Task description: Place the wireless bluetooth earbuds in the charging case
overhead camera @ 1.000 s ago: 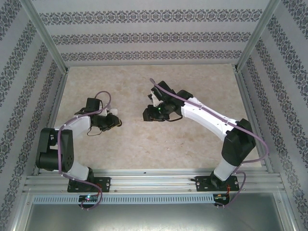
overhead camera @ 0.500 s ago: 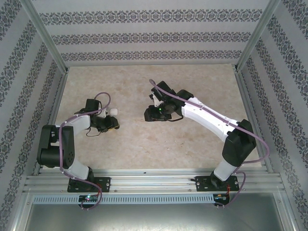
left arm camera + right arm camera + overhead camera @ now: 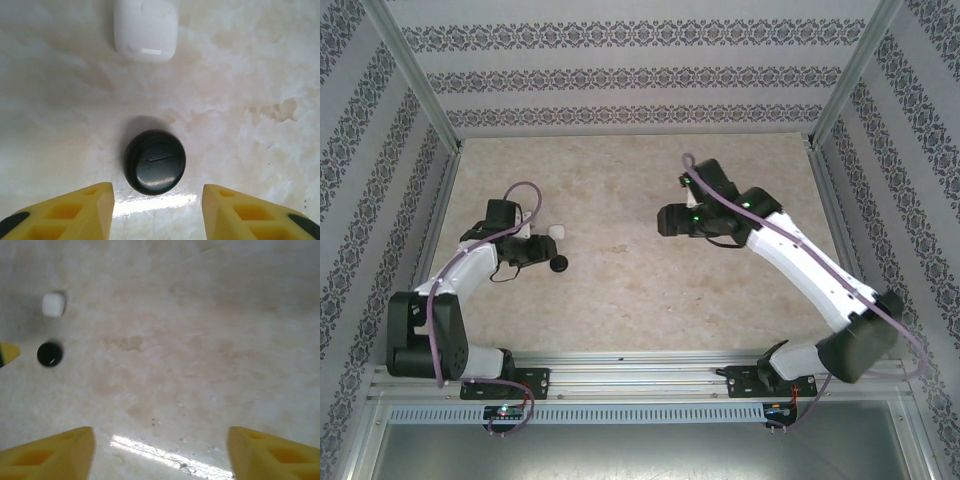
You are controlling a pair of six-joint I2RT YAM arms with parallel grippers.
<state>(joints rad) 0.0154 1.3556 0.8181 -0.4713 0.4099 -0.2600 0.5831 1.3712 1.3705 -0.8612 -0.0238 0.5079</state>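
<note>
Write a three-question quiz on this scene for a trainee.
1. True or false: the left pincer is shut on the disc.
2. In the left wrist view, the case lies: A) between the fingers; B) beyond the disc, apart from it; C) on top of the disc.
3. Fill in: the right pincer is ___, with nothing between its fingers.
Key: 1 false, the left pincer is open and the disc lies free; 2 B; 3 open.
</note>
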